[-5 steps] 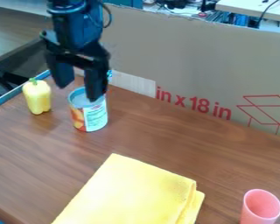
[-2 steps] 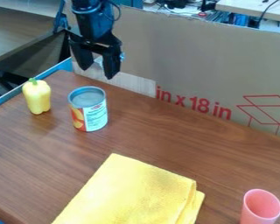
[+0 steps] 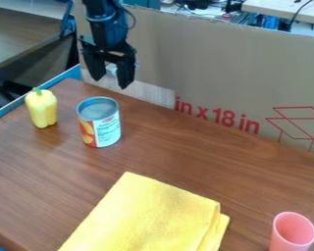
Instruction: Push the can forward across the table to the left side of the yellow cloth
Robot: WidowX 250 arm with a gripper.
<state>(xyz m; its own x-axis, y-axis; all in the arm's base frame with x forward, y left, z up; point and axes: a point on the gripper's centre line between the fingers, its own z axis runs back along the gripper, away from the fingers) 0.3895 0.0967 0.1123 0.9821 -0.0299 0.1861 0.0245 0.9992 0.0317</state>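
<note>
A black robot gripper (image 3: 111, 83) hangs fingers down at 12 o'clock from a metal can (image 3: 102, 125), its two fingers spread apart with nothing between them. The can, the closest item to the claw, stands upright on a brown wood-grain table (image 3: 186, 157), its gray top facing up and its label showing white and orange. Between 9 and 10 o'clock from the can, a yellow toy pepper (image 3: 41, 110) with a green stem stands upright, near the can but apart from it. A folded yellow cloth (image 3: 146, 213) lies flat at 5 o'clock, running to the near edge of the view. At 4 o'clock, well apart from the can, a pink cup (image 3: 293, 233) shows its open mouth. A cardboard panel (image 3: 219, 73) with red markings rises behind the table, spanning 1 to 3 o'clock.
</note>
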